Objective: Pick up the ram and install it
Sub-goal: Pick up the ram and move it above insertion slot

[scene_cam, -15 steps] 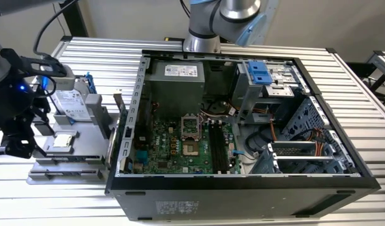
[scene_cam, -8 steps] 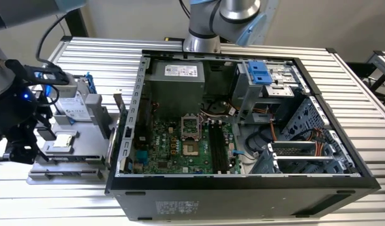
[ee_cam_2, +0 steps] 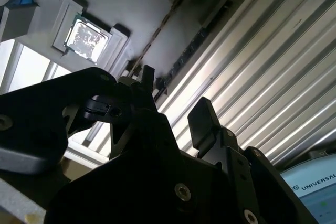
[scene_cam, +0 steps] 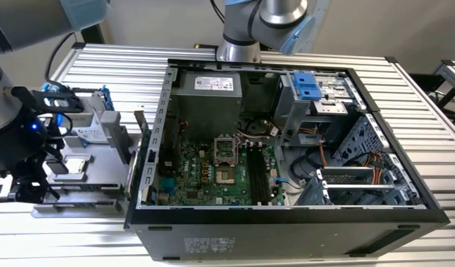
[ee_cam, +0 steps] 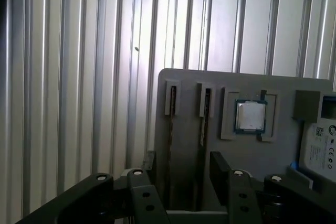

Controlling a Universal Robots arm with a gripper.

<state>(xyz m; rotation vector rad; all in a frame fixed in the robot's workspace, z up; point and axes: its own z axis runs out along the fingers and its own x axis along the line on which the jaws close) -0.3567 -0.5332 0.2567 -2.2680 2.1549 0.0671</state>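
**Arm pose.** The arm [scene_cam: 9, 111] reaches down at the exterior view's left, beside the open computer case [scene_cam: 405, 144]. Its gripper [scene_cam: 20, 192] hangs low over the near end of a grey parts tray [scene_cam: 109, 150] on the slatted metal table [scene_cam: 420, 111]. In both wrist views the gripper [ee_cam: 184, 163] [ee_cam_2: 176, 95] has its black fingers [ee_cam: 219, 167] spread apart, and they grasp nothing.

**Tray and contents.** In the first wrist view the ram [ee_cam: 171, 124] stands on edge in a narrow slot of the tray [ee_cam: 184, 85], close to the tray's edge. A second stick [ee_cam: 204, 121] stands in the neighbouring slot, parallel to it. Both slots run into the gap between the spread fingers. The fingers touch neither stick. Beyond the slots a square processor [ee_cam: 250, 115] [scene_cam: 76, 165] lies flat in its recess. Farther along the tray sits a labelled drive [scene_cam: 94, 125] in a blue-handled frame.

**Case and contents.** The case lies on its side with the panel off. Inside lies a green motherboard [scene_cam: 198, 172] with long black memory slots [scene_cam: 258, 177] toward the exterior view's right. A grey power supply [scene_cam: 209, 94] sits at the far end, and a drive cage with a blue latch [scene_cam: 307, 84] occupies the far right corner.
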